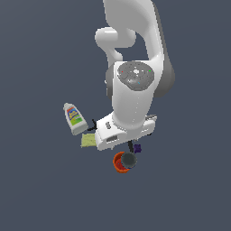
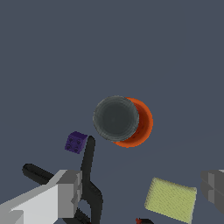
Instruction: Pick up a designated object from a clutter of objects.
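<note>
Gripper [image 2: 133,192]: two grey fingers [image 2: 65,192] are seen at opposite sides of the wrist view, well apart, so the jaws are spread and nothing is held between them. In the exterior view the fingers are hidden under the white hand [image 1: 122,131] of the arm.
Sponge [image 2: 171,199]: a yellow-green pad is seen lying flat on the table [image 2: 109,43], between the two fingers in the wrist view. In the exterior view most of it [image 1: 88,140] is shown, at the exterior view's left of the hand.
Clamps [image 2: 87,175]: black handles are seen crossing just beside one finger, and a red tip [image 2: 139,221] is glimpsed at the picture's edge. How many clamps lie there cannot be told from this view.
Purple block [image 2: 75,142]: a small cube is seen near the end of one clamp handle, apart from the tin. In the exterior view it [image 1: 137,148] is in full view just below the hand.
Tin [image 2: 116,118]: the round dark grey top is shown from above, overlapping the orange-red cup [image 2: 142,124] in the picture; whether it touches the cup cannot be told. In the exterior view the tin [image 1: 129,159] is placed just below the hand, against the cup [image 1: 119,164] at its left.
Bottle [image 1: 74,118]: a white bottle with a colourful label is seen lying tilted on the table, at the exterior view's left of the arm, beyond the sponge.
</note>
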{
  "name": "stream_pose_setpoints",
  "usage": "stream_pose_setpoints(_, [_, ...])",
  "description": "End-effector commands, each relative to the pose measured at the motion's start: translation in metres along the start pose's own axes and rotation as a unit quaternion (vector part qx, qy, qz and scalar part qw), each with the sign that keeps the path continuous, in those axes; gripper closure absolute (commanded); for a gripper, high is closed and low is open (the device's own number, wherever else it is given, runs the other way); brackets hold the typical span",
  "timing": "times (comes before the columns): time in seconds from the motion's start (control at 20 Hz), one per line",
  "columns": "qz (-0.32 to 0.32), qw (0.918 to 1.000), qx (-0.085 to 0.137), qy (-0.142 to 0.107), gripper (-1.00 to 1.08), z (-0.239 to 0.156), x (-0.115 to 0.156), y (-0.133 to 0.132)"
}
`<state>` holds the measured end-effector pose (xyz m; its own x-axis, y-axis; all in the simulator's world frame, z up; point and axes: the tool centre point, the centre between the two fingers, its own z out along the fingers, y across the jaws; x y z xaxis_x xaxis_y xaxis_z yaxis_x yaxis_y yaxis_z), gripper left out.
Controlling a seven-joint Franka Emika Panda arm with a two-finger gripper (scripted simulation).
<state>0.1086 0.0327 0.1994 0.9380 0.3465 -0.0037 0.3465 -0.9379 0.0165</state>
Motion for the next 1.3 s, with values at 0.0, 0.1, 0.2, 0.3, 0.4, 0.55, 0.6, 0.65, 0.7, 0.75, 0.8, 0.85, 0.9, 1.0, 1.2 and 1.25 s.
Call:
stream_pose_setpoints(0.0, [-0.02,0.9998,0.002,0.001,-0.92,0.017,0.012,-0.003])
stream_pose_setpoints(0.1, [-0.033,0.9994,0.003,0.001,-0.92,0.028,0.019,-0.006])
stream_pose_setpoints(0.2, [-0.044,0.999,0.005,0.002,-0.92,0.038,0.024,-0.008])
stream_pose_setpoints(0.3, [-0.053,0.9986,0.006,0.002,-0.92,0.046,0.029,-0.01])
stream_pose_setpoints(0.4, [-0.06,0.9982,0.007,0.002,-0.92,0.052,0.032,-0.011])
stream_pose_setpoints(0.55, [-0.066,0.9978,0.008,0.002,-0.92,0.059,0.035,-0.013])
stream_pose_setpoints(0.6, [-0.068,0.9977,0.008,0.002,-0.92,0.06,0.036,-0.013])
stream_pose_setpoints(0.65, [-0.068,0.9976,0.008,0.002,-0.92,0.06,0.036,-0.013])
stream_pose_setpoints(0.7, [-0.069,0.9976,0.008,0.002,-0.92,0.061,0.036,-0.013])
stream_pose_setpoints(0.75, [-0.067,0.9977,0.008,0.002,-0.92,0.06,0.035,-0.013])
stream_pose_setpoints(0.8, [-0.067,0.9977,0.008,0.002,-0.92,0.06,0.035,-0.013])
stream_pose_setpoints(0.85, [-0.067,0.9977,0.008,0.002,-0.92,0.062,0.035,-0.013])
stream_pose_setpoints(0.9, [-0.067,0.9977,0.008,0.002,-0.92,0.063,0.035,-0.013])
stream_pose_setpoints(1.0, [-0.068,0.9977,0.008,0.002,-0.92,0.07,0.035,-0.013])
stream_pose_setpoints(1.2, [-0.068,0.9976,0.008,0.002,-0.92,0.091,0.035,-0.014])
stream_pose_setpoints(1.25, [-0.068,0.9976,0.008,0.002,-0.92,0.096,0.035,-0.014])
